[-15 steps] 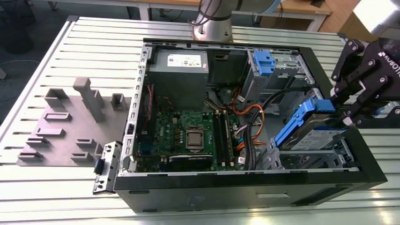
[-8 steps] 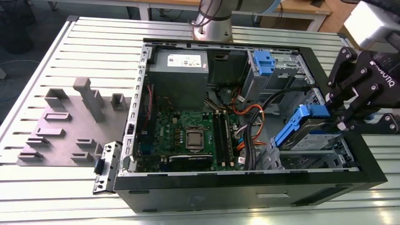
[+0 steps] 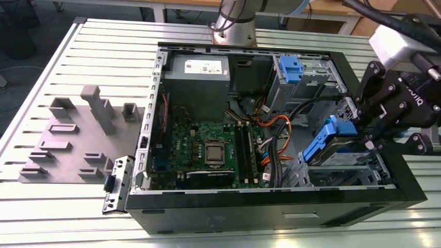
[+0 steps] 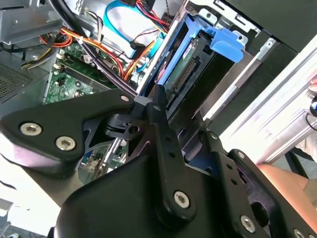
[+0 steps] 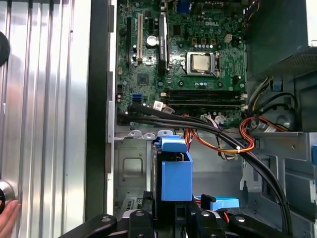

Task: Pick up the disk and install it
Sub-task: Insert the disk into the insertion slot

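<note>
**Exterior view, from its left to its right**

1. One ribbed metal worktop [image 3: 41, 206] is carrying the whole setup.
2. One grey fixture plate [image 3: 69, 144] with raised blocks is lying at the exterior view's left.
3. One loose metal bracket [image 3: 117, 183] is leaning against the near left corner of the case.
4. One black computer case [image 3: 276, 212] is lying on its side with its interior exposed.
5. One grey power supply [image 3: 196, 72] is sitting in the upper left of the case. It is bearing one white sticker [image 3: 201, 65] with rows of dark print.
6. One green motherboard [image 3: 206, 150] is lying below the power supply and is carrying one processor socket [image 3: 212, 153]. In the first wrist view the motherboard [image 5: 198, 64] is showing white lettering beside the socket.
7. One blue latch [image 3: 290, 70] is sitting at the upper right of the case.
8. The disk [image 3: 337, 150] is hanging tilted over the drive bay at the case's lower right, with its blue side rail facing the motherboard.
9. The pincer [image 3: 365, 138] is closing its black fingers on the disk, one on each side.

**Wrist views**

In the first wrist view the pincer [image 5: 171, 218] is gripping the disk [image 5: 176, 178] by its faces. In the second wrist view the disk [image 4: 198, 64] is showing one connector edge. A person's hand [image 5: 7, 218] is resting on the worktop.
</note>
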